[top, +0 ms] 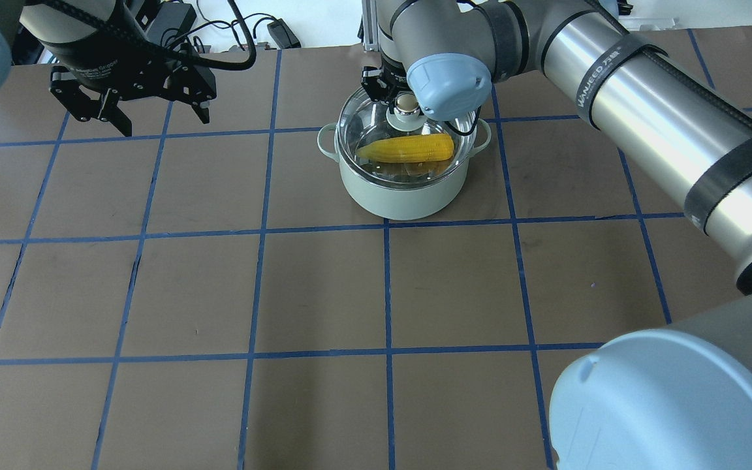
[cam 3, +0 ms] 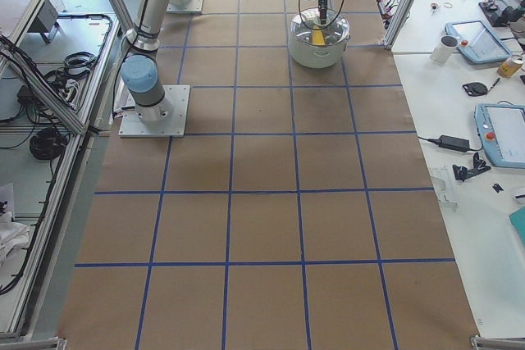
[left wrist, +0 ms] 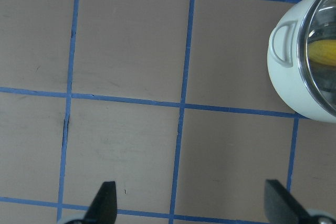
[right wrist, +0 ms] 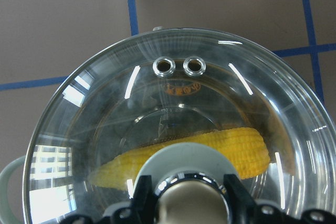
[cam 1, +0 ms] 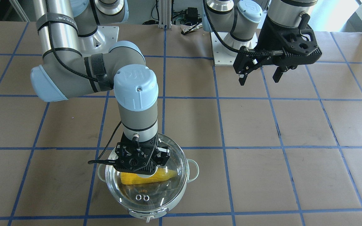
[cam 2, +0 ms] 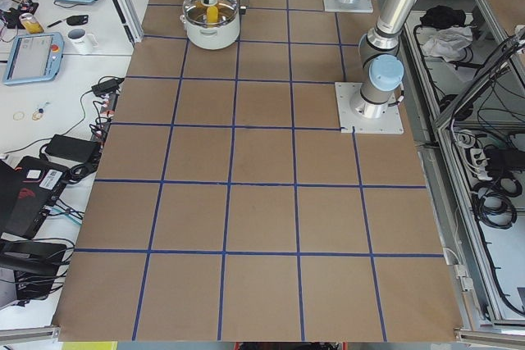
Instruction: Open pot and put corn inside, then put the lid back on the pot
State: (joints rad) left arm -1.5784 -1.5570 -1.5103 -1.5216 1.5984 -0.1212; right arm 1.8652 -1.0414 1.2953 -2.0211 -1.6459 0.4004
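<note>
The mint-green pot (top: 402, 199) stands at the far middle of the table. The yellow corn (top: 408, 149) lies inside it, seen through the glass. The clear glass lid (top: 366, 124) sits over the pot's rim. My right gripper (top: 397, 98) reaches down from above and is shut on the lid's beige knob (top: 406, 103). In the right wrist view the fingers (right wrist: 140, 192) flank the knob above the lid (right wrist: 178, 103) and corn (right wrist: 231, 145). My left gripper (top: 141, 121) hangs open and empty above the table to the pot's left, well apart from it; the pot (left wrist: 286, 77) shows in its wrist view.
The table is brown paper with a blue tape grid (top: 386, 287). The arm bases (cam 1: 231, 47) stand at the robot's side. Side benches hold tablets (cam 3: 500, 133), a mug (cam 3: 445, 48) and cables (cam 2: 61, 149) beyond the table's ends.
</note>
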